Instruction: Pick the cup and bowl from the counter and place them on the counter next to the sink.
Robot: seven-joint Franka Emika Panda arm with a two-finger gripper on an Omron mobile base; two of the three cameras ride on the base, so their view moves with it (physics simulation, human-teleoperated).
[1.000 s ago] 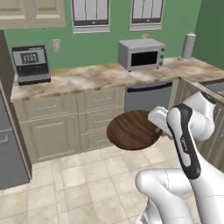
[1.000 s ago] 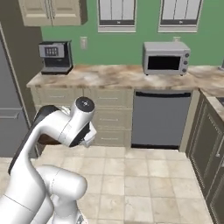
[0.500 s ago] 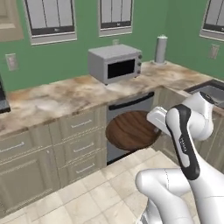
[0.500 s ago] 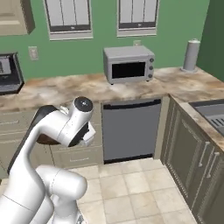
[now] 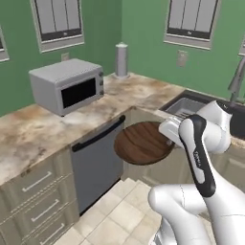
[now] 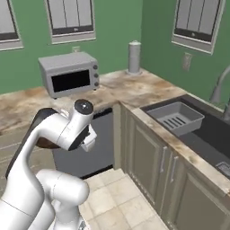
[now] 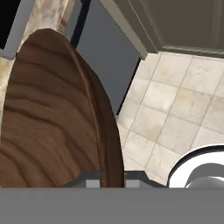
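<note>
Hand view: tool [image 7: 109, 177] pinches the bowl's [image 7: 48, 118] rim.

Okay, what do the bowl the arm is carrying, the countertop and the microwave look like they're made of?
The bowl, pinched at its rim by the gripper, looks like dark wood with a smooth finish: brown grain bands run across it. The countertop looks like polished stone, going by its beige-and-brown marbling. The microwave seems to be brushed grey metal with a dark glass door, though painted plastic is possible.
</note>
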